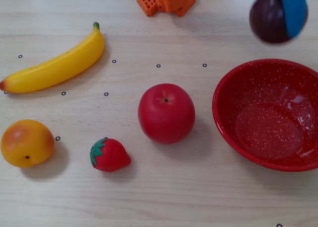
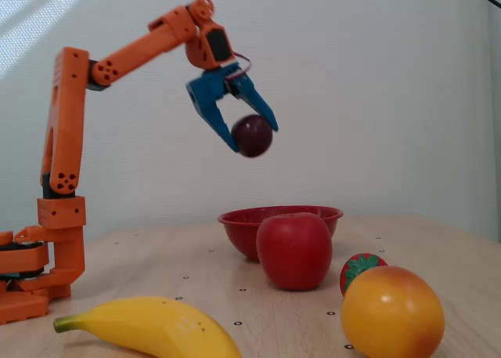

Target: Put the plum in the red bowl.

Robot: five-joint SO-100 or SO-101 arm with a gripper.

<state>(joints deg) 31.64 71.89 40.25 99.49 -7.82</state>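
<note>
The plum (image 1: 268, 18) (image 2: 252, 135) is a small, round, glossy dark purple fruit, held in the air high above the table. In the top-down fixed view it sits at about twelve o'clock from the red bowl (image 1: 233, 132) (image 2: 239, 221). The bowl is large, glossy, white-speckled, upright and empty on the table.

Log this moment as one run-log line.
gripper: blue two-finger gripper shut on small dark purple plum | plum: airborne | glossy red speckled bowl: empty | phase: carrying
</note>
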